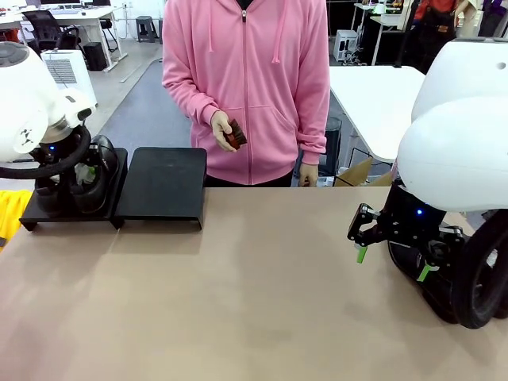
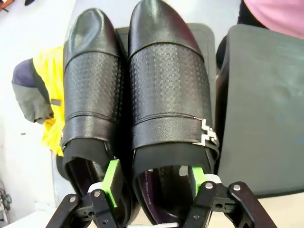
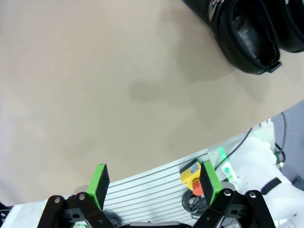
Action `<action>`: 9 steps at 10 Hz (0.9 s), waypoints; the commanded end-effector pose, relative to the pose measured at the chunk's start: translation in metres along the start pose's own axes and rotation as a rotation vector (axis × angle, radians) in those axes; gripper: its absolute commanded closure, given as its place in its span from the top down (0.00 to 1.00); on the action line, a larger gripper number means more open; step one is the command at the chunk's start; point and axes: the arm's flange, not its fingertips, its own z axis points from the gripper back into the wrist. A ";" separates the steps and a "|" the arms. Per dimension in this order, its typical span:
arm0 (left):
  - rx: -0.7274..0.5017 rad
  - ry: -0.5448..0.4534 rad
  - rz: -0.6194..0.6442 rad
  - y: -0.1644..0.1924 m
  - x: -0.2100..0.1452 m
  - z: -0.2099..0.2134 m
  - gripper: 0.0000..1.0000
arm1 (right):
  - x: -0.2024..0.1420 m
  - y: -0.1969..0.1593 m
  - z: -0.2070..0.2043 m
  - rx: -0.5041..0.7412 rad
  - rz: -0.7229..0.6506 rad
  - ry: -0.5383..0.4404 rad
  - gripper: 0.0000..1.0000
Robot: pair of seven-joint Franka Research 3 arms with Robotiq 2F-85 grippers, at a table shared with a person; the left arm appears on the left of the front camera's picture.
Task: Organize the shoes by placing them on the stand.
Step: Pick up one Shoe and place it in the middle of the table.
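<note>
**A:** Nearest first. What is the right hand (image 3: 154,183) doing?

**B:** It is spread wide and holds nothing, over bare worktop (image 3: 118,95). Two loose shoes (image 3: 249,42) lie on the worktop just beyond it, and one has its opening in plain view.

**A:** How would you take one?

**B:** By the heel collar, I'd say, with one finger inside the opening and one outside. The leather is glossy, so it is probably slick across the toe, and the upper looks soft enough to cave in if squeezed. The heel end should be stiffer. I'd guess the shoe isn't heavy, but it is long, so the toe may droop from a heel grip.

**A:** And farther off?

**B:** The stand (image 1: 163,182) is at the far left of the worktop. Its right panel is bare. The left panel carries the paired shoes (image 2: 166,95), side by side, toes pointing away from the left hand (image 2: 156,176).

**A:** Is that hand gripping?

**B:** Its green pads (image 2: 111,180) sit one at each shoe's opening. They don't clamp either shoe.

**A:** Beyond that?

**B:** A person (image 1: 246,79) is at the far edge, holding a small reddish-brown object (image 1: 235,135).
</note>
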 end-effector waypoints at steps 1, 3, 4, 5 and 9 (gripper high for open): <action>0.009 -0.079 -0.011 -0.007 -0.007 0.048 0.71 | 0.002 0.002 0.002 0.012 0.001 -0.004 1.00; 0.055 -0.167 -0.063 -0.021 -0.014 0.084 0.71 | 0.002 0.002 0.002 0.012 0.001 -0.004 1.00; 0.092 -0.221 -0.080 -0.031 -0.021 0.098 0.71 | 0.002 0.002 0.002 0.012 0.001 -0.004 1.00; 0.128 -0.271 -0.096 -0.038 -0.028 0.106 0.71 | 0.002 0.002 0.002 0.012 0.001 -0.004 1.00; -0.168 -0.037 -0.536 -0.103 -0.072 0.121 0.71 | 0.002 0.002 0.002 0.012 0.001 -0.004 1.00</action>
